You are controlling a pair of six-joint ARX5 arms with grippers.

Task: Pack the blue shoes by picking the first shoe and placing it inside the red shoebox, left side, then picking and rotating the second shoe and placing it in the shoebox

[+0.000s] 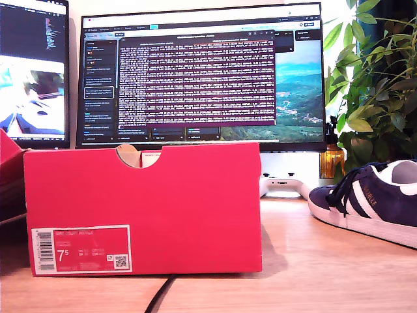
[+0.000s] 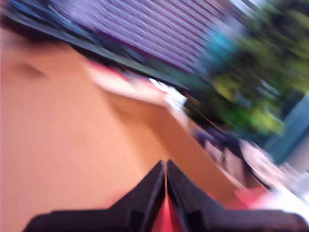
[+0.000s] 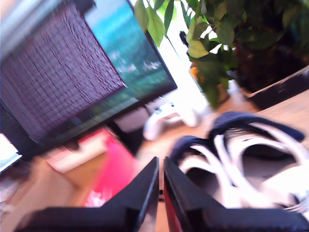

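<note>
The red shoebox (image 1: 143,208) stands nearest the exterior camera on the counter (image 1: 313,274), notch up; one blue shoe (image 1: 368,202) lies well apart at the exterior view's right. Our first gripper (image 2: 165,179) and our second gripper (image 3: 161,179) both have their jaws together, empty. We judge the first pick not yet begun; next, our second gripper, nearest the shoe (image 3: 241,154), must open.
</note>
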